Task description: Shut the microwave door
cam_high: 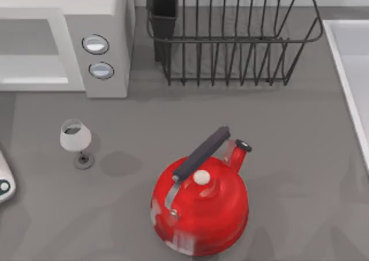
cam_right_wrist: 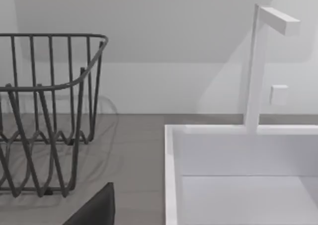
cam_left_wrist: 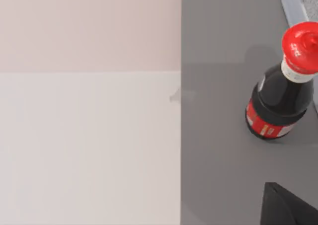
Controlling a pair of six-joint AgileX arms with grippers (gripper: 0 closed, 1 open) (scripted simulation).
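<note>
**Microwave cavity exposed at back left; no gripper state readable**

Nearest the top view's lower edge stands a red kettle point(cam_high: 200, 212) with a dark handle, a white lid knob and a short spout. Its lid is on, so the contents cannot be seen. At the lower left edge, a corner of a white scale point(cam_high: 4, 183) enters the picture.

Left of the kettle and a little farther back stands a wine glass point(cam_high: 75, 136), upright on its dark foot. A dark surface is visible inside its bowl; what it is cannot be told.

At the back left sits the microwave point(cam_high: 109, 30), with two round silver dials on its right-hand panel. To the left of that panel the cavity point(cam_high: 29, 48) is exposed behind a pale frame, and no item is visible inside it. The microwave door cannot be identified with certainty in any view.

At the back centre is the black wire rack point(cam_high: 230, 36). A dark cup-like holder point(cam_high: 165, 10) hangs at its left end; the wire bay holds nothing visible. A white sink point(cam_high: 351, 82) runs along the right edge, with a faucet point(cam_right_wrist: 258, 61) at its back rim and a bare basin.

The left wrist view shows a dark bottle point(cam_left_wrist: 283, 93) with a red cap standing on the table point(cam_high: 288, 134).

Whether either arm's claw is open or closed cannot be told.
</note>
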